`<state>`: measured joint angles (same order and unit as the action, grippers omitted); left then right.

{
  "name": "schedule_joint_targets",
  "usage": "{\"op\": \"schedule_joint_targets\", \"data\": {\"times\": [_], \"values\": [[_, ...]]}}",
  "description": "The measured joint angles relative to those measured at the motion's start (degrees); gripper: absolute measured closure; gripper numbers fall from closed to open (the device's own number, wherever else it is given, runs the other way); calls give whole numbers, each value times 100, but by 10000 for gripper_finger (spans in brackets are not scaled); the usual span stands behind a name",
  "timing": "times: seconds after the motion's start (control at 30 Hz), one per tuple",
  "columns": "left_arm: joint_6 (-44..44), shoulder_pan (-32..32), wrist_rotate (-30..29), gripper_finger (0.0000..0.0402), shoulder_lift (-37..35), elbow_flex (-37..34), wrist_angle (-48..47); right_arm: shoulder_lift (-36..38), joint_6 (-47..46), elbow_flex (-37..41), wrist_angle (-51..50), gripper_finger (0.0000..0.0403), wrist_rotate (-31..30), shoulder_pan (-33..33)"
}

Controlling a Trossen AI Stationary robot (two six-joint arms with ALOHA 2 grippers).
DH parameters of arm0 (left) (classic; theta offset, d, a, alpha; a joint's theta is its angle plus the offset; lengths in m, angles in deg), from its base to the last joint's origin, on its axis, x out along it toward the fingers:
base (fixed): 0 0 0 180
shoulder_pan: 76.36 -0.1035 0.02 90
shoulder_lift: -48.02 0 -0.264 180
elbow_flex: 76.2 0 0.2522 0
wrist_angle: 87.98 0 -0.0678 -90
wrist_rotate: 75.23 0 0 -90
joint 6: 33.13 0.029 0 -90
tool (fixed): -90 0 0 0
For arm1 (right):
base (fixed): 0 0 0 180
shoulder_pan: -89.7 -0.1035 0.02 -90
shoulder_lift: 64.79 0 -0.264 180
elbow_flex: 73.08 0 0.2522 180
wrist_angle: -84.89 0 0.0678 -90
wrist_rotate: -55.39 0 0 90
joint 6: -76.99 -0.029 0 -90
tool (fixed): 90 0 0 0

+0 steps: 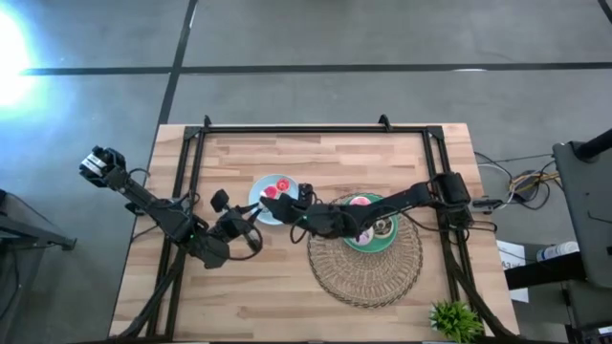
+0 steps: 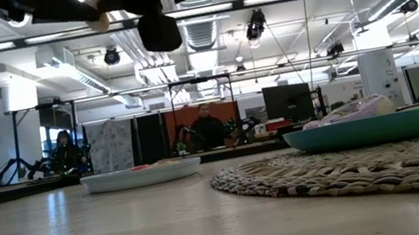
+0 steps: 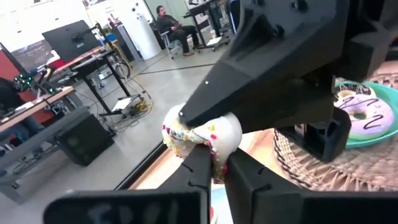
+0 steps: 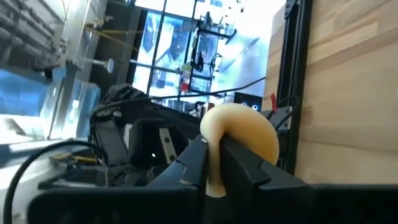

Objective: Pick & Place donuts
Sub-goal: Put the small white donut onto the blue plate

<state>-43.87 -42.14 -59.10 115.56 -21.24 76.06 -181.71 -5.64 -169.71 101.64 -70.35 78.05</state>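
At the high view's centre, both pincers [image 3: 212, 163] [image 4: 213, 163] clenched one soft, sprinkled ring donut [image 3: 202, 132] above the wooden desk [image 1: 287, 287].

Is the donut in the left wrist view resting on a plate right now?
No. The white sprinkled donut is pinched between the left hand fingers, with floor behind it, held above the plate.

both hands, left [image 1: 251, 227] and right [image 1: 295, 223], meet mid-table, fingers clamped.
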Motion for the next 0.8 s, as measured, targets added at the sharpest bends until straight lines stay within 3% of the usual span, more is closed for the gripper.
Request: {"op": "schedule_joint_targets", "data": {"times": [0.27,0.43,0.53,0.67,0.8], "values": [[-296,11,213,400,-35,26,-839,161,333,2,-676,289,475,-3],[-866,-1,41,400,-228,51,-1714,597,711,28,-2418,253,614,-61],[-1397,-25,147,401,-370,32,-2425,1092,892,23,-3366,238,391,-89],[-2205,-336,981,401,-502,-83,-3384,1622,1116,15,-4281,226,27,-142],[-2069,-989,2093,401,-469,-417,-3338,1995,1346,17,-4623,226,-96,-162]]}}
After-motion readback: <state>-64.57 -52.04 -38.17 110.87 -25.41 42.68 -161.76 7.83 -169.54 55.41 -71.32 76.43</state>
